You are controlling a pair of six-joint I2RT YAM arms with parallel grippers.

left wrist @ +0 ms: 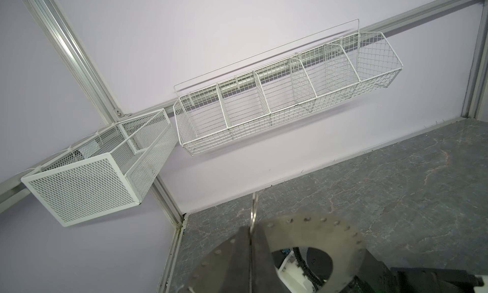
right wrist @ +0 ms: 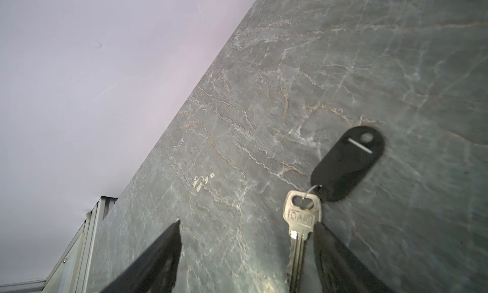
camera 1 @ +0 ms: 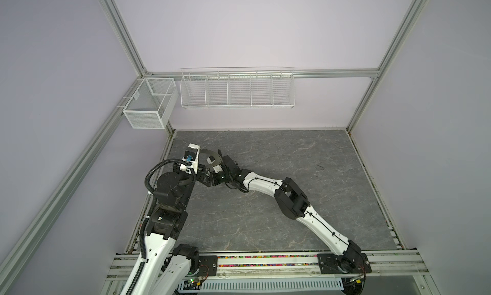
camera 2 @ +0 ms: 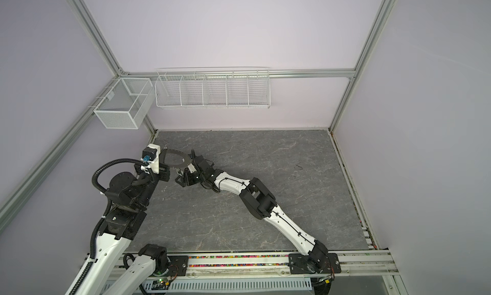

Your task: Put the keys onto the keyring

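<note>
The keyring point(left wrist: 330, 231), a flat grey disc with a wide hole and small rim holes, shows in both top views point(camera 1: 210, 154) point(camera 2: 174, 154) near the table's back left corner. My left gripper point(left wrist: 250, 227) is shut on a thin wire loop point(left wrist: 254, 209) at the disc's rim. My right gripper point(right wrist: 248, 223) stands open just right of the disc point(camera 2: 184, 167). A silver key point(right wrist: 301, 225) lies close against one of its fingers point(right wrist: 332, 252), not clamped. A small ring joins that key to a black oval tag point(right wrist: 348, 162). No other key shows.
A white wire basket with dividers point(camera 1: 236, 90) hangs on the back wall, and a white mesh box point(camera 1: 150, 105) on the left wall. The left wall and frame post point(left wrist: 171, 220) stand close to the disc. The grey marble table point(camera 1: 292, 174) spreads to the right.
</note>
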